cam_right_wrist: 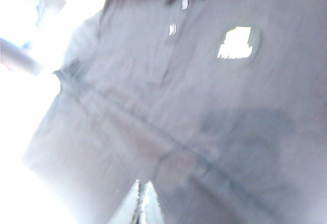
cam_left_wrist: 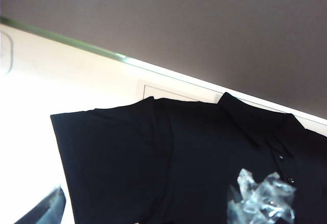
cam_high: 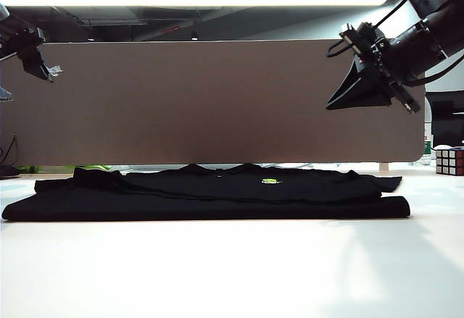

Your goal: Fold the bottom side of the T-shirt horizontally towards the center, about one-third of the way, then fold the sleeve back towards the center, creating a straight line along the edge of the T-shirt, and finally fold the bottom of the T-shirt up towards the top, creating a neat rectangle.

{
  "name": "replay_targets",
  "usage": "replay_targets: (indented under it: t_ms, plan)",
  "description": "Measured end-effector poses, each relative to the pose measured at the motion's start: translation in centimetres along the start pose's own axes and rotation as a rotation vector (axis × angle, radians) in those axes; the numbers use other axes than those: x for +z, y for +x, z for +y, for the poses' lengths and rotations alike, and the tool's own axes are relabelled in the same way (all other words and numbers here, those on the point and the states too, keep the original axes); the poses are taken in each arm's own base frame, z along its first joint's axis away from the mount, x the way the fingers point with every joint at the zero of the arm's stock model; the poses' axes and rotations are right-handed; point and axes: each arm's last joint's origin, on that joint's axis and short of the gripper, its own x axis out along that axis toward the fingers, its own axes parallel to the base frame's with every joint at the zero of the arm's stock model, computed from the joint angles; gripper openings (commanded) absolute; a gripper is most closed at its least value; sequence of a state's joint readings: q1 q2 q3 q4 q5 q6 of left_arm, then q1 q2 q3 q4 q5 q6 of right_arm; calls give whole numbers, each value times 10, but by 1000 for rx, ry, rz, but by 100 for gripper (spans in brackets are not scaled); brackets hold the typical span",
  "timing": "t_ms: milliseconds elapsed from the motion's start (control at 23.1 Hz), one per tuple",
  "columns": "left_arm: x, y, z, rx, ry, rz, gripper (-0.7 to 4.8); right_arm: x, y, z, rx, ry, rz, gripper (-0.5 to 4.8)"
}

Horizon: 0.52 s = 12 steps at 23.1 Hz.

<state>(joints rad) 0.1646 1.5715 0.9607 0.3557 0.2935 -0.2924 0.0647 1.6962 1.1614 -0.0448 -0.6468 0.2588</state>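
The T-shirt (cam_high: 217, 191) lies flat across the white table (cam_high: 232, 274), its near long edge apparently already turned in, yellow-green logo (cam_high: 270, 182) facing up. Both arms hang high above the cloth: the left pincer (cam_high: 35, 63) released, jaws spread wide; the right pincer (cam_right_wrist: 142, 206) clenched on nothing. Behind stands the tan divider (cam_high: 210, 101). The risk: a descending pincer could pinch only the top layer, or drag the cloth and undo the fold, leaving a crooked edge.
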Motion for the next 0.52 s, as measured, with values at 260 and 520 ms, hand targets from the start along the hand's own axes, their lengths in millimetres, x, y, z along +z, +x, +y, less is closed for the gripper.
replay_targets:
  t_ms: [260,520]
  plan:
    - [-12,7,7,-75,-24,82,393,7,-25,-50,-105,74,-74,65]
    - [-47,54,41,-78,-87,25,394,0,-1,-88,-158,143,-103,135]
